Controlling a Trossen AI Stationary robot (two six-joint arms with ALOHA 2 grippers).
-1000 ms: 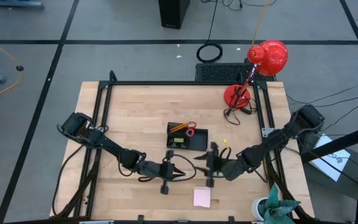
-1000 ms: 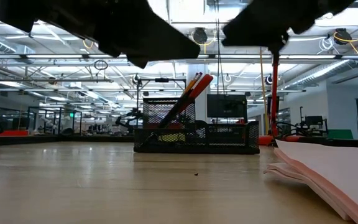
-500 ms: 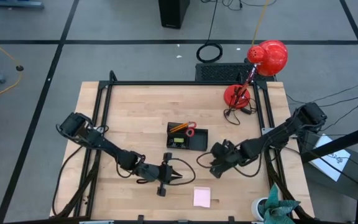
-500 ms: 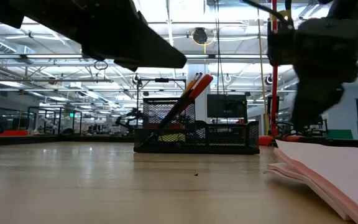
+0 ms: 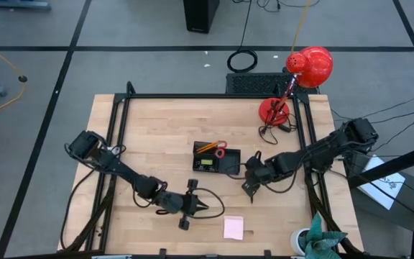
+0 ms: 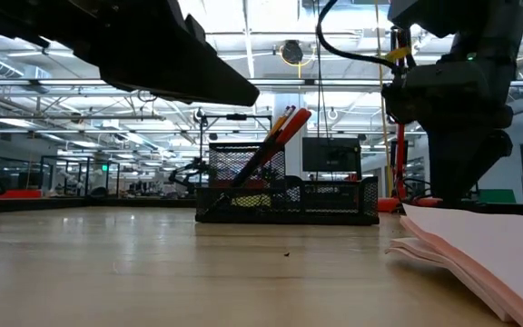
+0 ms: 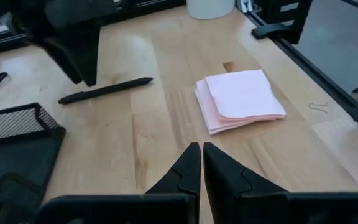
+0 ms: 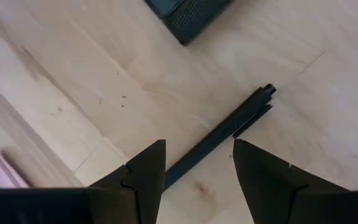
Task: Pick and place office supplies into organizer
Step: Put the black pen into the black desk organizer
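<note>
A dark pen (image 8: 219, 137) lies flat on the wood just right of the black mesh organizer (image 5: 216, 160). The left wrist view also shows the pen (image 7: 104, 91). My right gripper (image 8: 197, 152) hovers open over the pen, one finger on either side, touching nothing. Red-handled scissors (image 5: 220, 151) and orange pencils (image 6: 280, 127) stand in the organizer's taller section. The pale pink sticky-note pad (image 5: 233, 227) lies flat near the near edge. My left gripper (image 7: 201, 149) is shut, above the table left of the pad (image 7: 241, 99), pointing toward the right.
A red desk lamp (image 5: 293, 86) stands at the far right corner, its cord trailing on the wood. A white cup (image 5: 311, 241) holding something teal sits at the near right corner. The black table frame (image 5: 121, 144) runs along the left and right sides.
My right gripper has moved from in front of the organizer toward the far right, come down closer to the table and turned, so it now stands beside the organizer's right end over the pen. My left gripper has drifted slightly toward the near edge.
</note>
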